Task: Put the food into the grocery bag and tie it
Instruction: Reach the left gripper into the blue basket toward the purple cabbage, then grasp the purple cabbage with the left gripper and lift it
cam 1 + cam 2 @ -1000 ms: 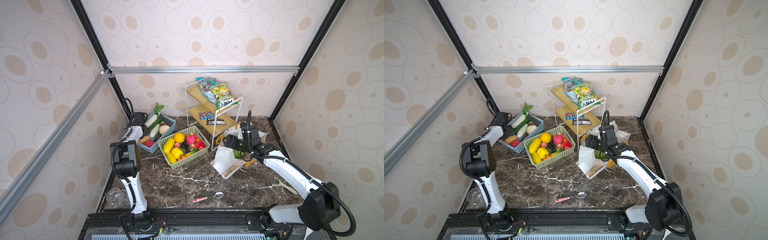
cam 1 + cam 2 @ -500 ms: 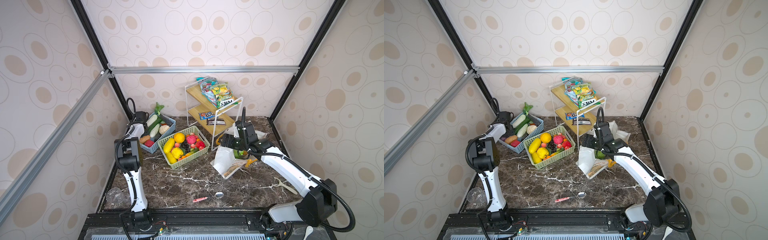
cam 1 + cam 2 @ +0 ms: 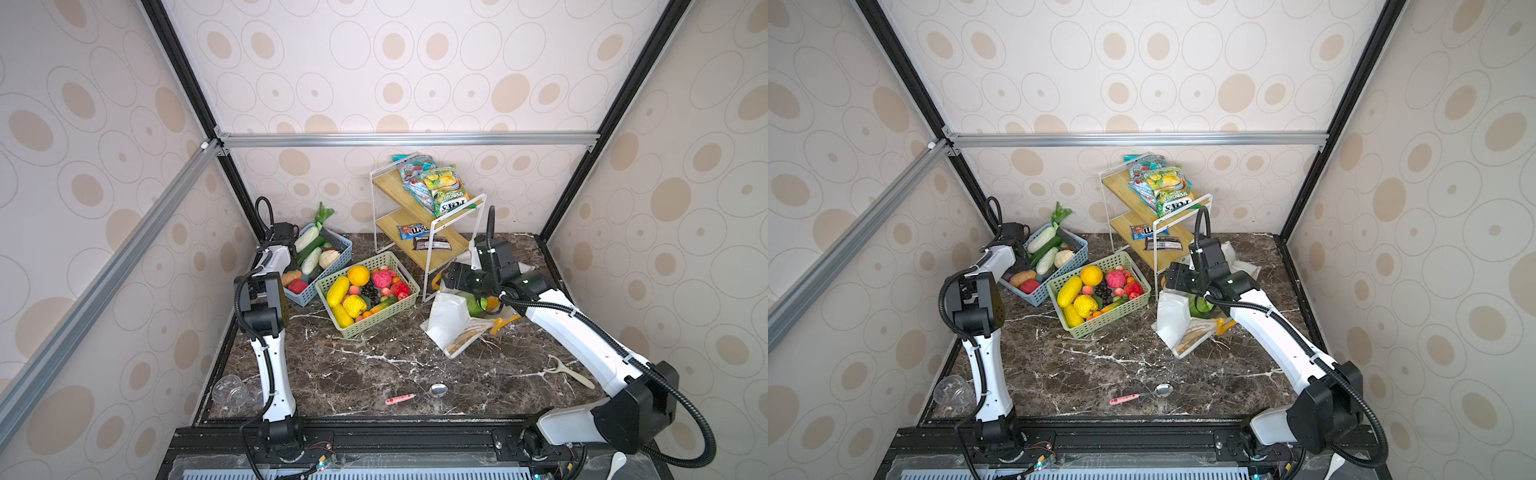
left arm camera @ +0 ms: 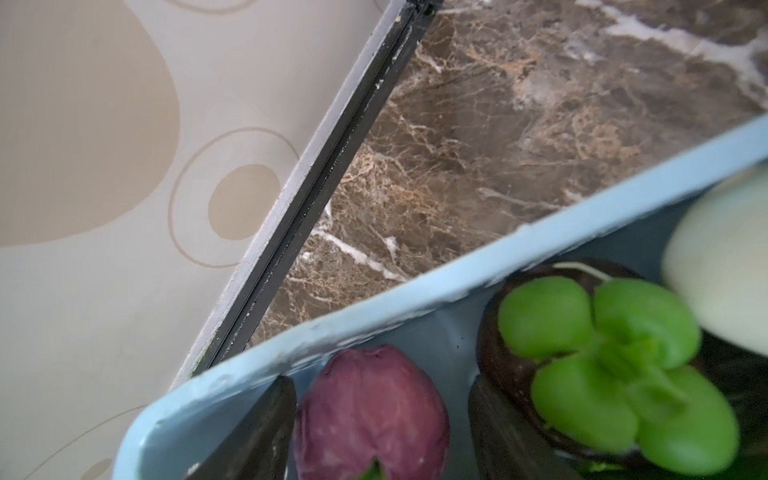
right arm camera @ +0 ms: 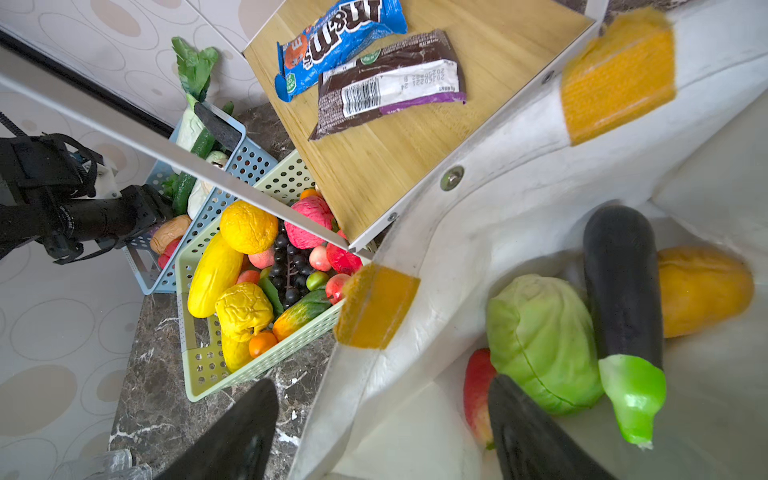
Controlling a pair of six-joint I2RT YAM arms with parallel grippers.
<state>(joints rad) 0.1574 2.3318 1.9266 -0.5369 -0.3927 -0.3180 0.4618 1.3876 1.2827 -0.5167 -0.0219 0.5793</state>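
We are widening our left tool around the next purple food, ungripped; right tool hanging open, empty, astride the grocery bag.

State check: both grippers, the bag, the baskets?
left gripper: open, jaws either side of purple vegetable in blue basket
right gripper: open, straddling grocery bag rim
grocery bag: untied, mouth open, cabbage and eggplant inside
green basket: full of fruit
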